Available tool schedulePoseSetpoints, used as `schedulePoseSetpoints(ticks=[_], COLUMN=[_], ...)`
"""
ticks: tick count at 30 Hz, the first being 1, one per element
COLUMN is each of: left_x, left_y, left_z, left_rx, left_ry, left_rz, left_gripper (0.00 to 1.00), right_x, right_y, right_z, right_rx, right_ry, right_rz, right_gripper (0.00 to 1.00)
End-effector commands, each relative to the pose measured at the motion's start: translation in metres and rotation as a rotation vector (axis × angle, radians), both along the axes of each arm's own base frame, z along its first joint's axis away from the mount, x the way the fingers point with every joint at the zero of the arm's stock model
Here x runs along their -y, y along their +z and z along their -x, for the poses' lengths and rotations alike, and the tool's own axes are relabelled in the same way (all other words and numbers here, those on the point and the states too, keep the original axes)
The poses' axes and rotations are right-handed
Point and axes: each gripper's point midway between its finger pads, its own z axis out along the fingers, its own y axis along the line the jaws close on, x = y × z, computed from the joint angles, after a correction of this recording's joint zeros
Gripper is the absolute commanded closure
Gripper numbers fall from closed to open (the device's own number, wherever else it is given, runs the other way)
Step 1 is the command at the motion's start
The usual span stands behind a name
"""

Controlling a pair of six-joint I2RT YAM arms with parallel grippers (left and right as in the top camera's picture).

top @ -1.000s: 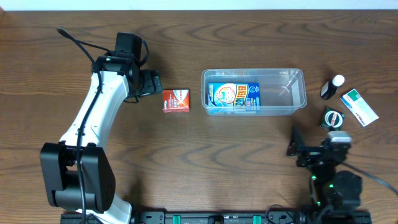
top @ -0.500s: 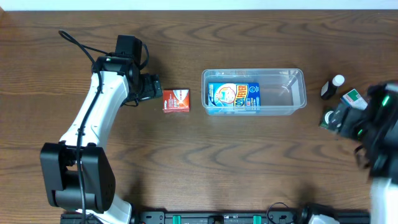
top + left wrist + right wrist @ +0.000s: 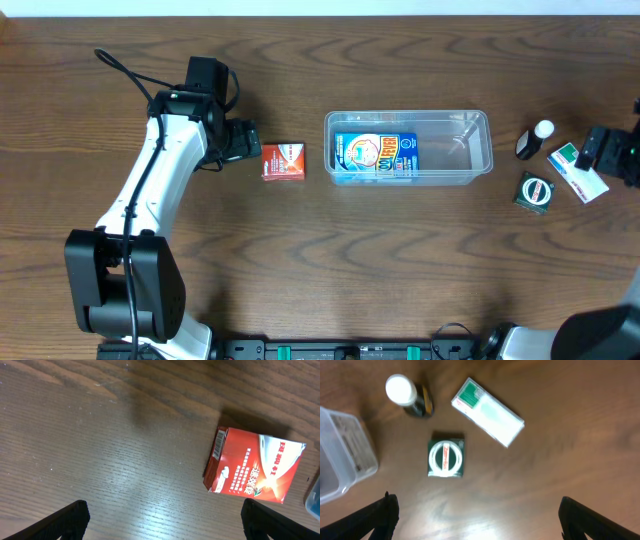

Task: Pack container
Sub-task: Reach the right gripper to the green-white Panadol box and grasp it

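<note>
One clear, rimmed container (image 3: pixel 458 150) with rounded corners holds a blue packet (image 3: pixel 376 155) at its left end; left gripper (image 3: pixel 162 517) and right gripper (image 3: pixel 476 512) gape empty.

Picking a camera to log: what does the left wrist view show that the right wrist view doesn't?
Left wrist only: the red box lying flat. Right wrist only: a white-capped bottle, a green-and-white packet, a green square tin. Both: the wooden table, an open gripper each (left gripper, right gripper); the container shows in the right one, maybe a blue sliver in the left.
</note>
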Motion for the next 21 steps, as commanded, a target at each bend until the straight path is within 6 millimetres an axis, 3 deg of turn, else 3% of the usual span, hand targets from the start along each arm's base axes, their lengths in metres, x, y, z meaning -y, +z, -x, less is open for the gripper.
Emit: schedulePoseSetpoints(ticks=[1, 3, 8, 14, 21], left_x=[-0.003, -0.003, -0.004, -0.004, -0.004], left_y=[-0.001, -0.001, -0.002, -0.001, -0.003], left_z=[0.000, 0.002, 0.005, 0.003, 0.005], left_rx=[-0.005, -0.012, -0.023, -0.018, -0.023], left_ry=[0.012, 0.010, 0.007, 0.000, 0.000], left_rz=[-0.007, -0.008, -0.011, -0.012, -0.012], left_gripper=[0.02, 0.02, 0.02, 0.02, 0.02], right_x=[0.012, 0.022, 0.029, 0.037, 0.049], right_y=[-0.007, -0.017, -0.053, -0.103, -0.141], right_z=[-0.028, -0.043, -0.053, -0.054, -0.056], right_rx=[0.036, 0.040, -0.041, -0.146, -0.209], right_ry=[0.172, 0.247, 0.376, 0.476, 0.562], right_rz=[0.033, 0.065, 0.073, 0.035, 0.035], right_gripper=[0.01, 0.01, 0.01, 0.01, 0.01])
